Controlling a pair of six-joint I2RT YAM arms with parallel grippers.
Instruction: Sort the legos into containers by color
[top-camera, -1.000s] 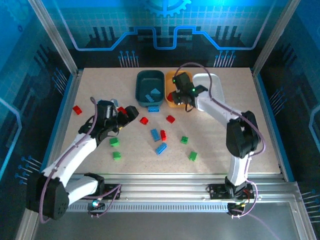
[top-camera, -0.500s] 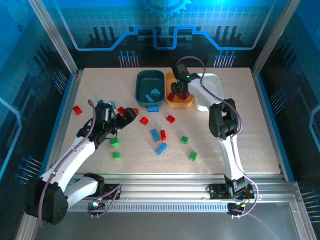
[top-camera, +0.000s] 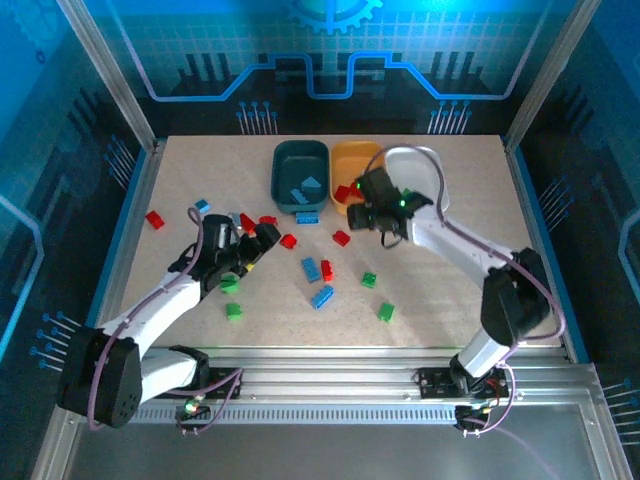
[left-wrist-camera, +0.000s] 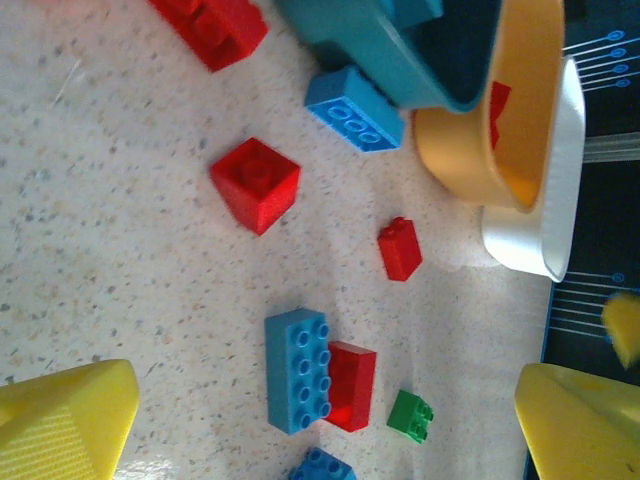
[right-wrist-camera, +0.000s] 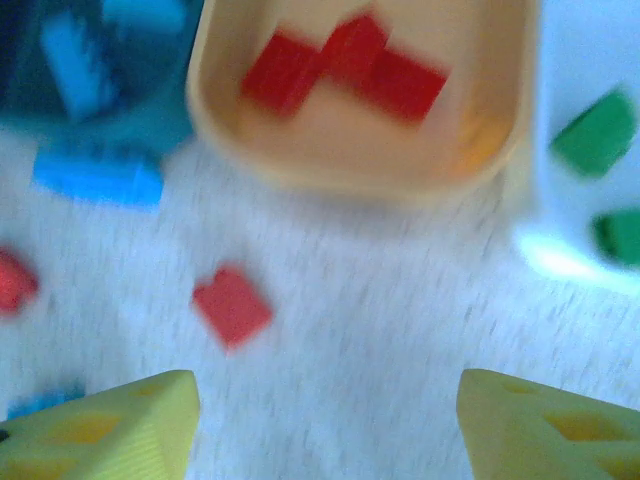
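Note:
The legos lie scattered on the speckled table. Straight ahead of my open left gripper a long blue brick touches a red one, with a small green brick beside them; nothing sits between its fingers. My right gripper is open and empty, just in front of the yellow-orange tub, which holds red bricks. That view is blurred. The white tub holds green bricks, and the dark teal tub holds blue ones. In the top view the left gripper is left of centre and the right gripper is at the yellow-orange tub's near rim.
A red brick lies on the table ahead of the right fingers. A blue brick rests against the teal tub. Green bricks lie near the left arm, others right of centre. A red brick is far left.
The right gripper has opened and drawn back from over the yellow-orange tub to its near rim. The left gripper, still open, has shifted slightly right and nearer.

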